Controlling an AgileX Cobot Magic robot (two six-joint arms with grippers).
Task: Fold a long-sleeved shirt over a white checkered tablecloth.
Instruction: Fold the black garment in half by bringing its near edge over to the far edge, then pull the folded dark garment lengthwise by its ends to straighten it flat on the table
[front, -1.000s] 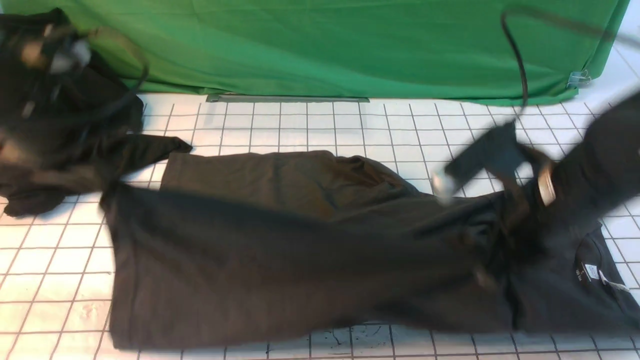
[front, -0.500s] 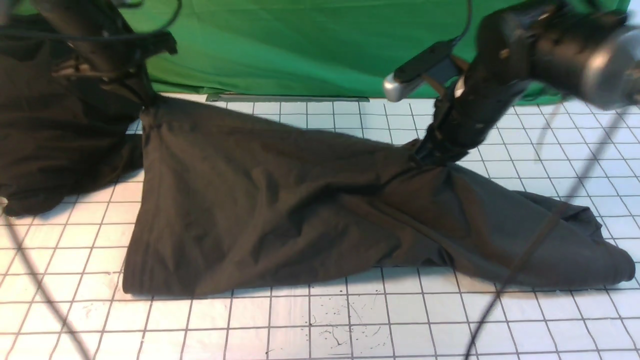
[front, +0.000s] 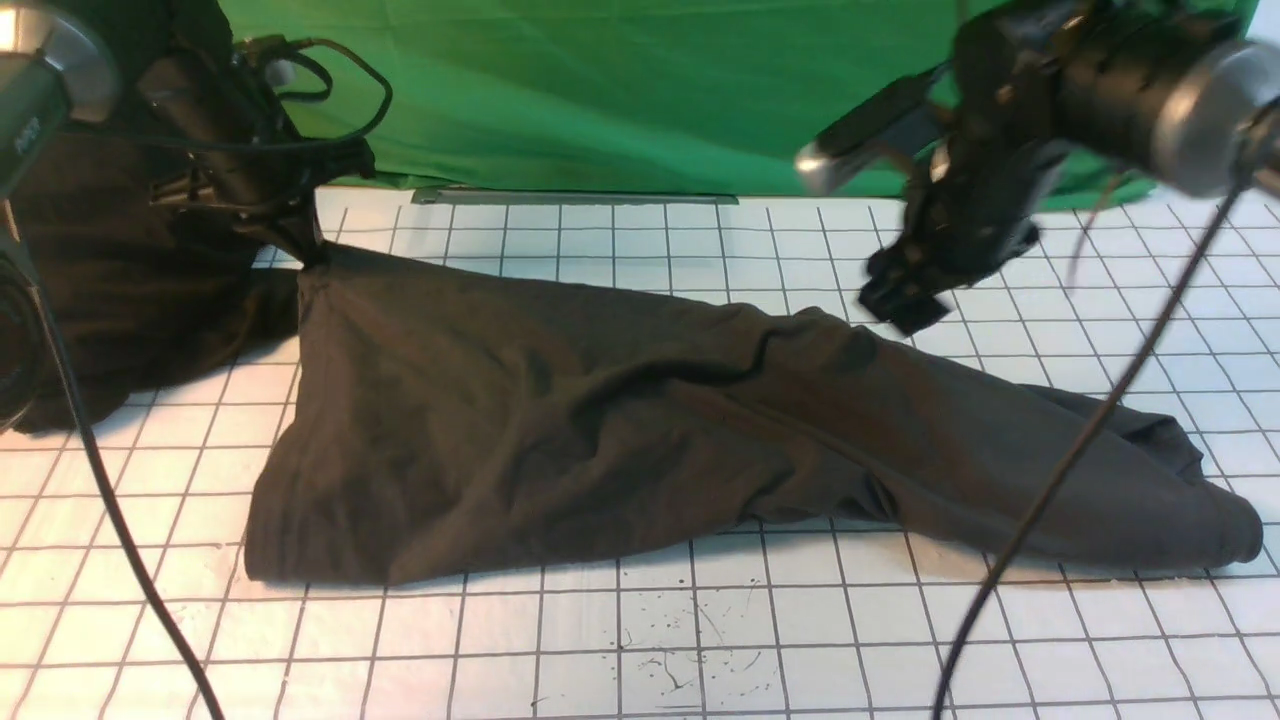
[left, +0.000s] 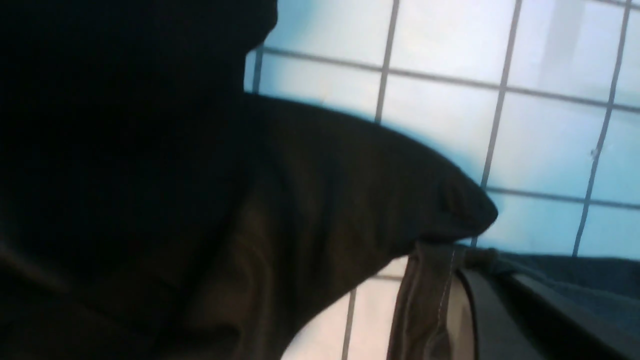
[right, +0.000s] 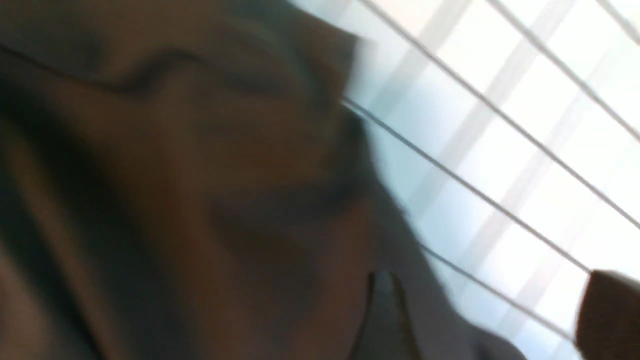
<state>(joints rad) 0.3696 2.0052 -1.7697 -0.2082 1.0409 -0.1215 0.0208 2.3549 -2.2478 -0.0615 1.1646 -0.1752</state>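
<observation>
The long-sleeved shirt (front: 600, 420) lies folded lengthwise across the white checkered tablecloth (front: 600, 640), dark brown-black, with no print or label showing. My left gripper (front: 305, 245) is shut on the shirt's far left corner and holds it a little off the cloth. The left wrist view shows a hem strip of the shirt (left: 325, 190) caught at the gripper (left: 452, 300). My right gripper (front: 900, 300) hovers open just above the shirt's far edge, right of centre. In the right wrist view its fingers (right: 385, 320) stand apart over the shirt's edge.
A second black garment heap (front: 120, 300) lies at the far left, behind my left arm. The green backdrop (front: 620, 90) closes off the back. Black cables (front: 1080, 450) hang in front of the right side, and another (front: 110, 520) on the left.
Both grippers carried the shirt's edge over to the far side. The right gripper then opened, let go and rose slightly; the cloth it held has sunk flat. The left still holds its corner.
</observation>
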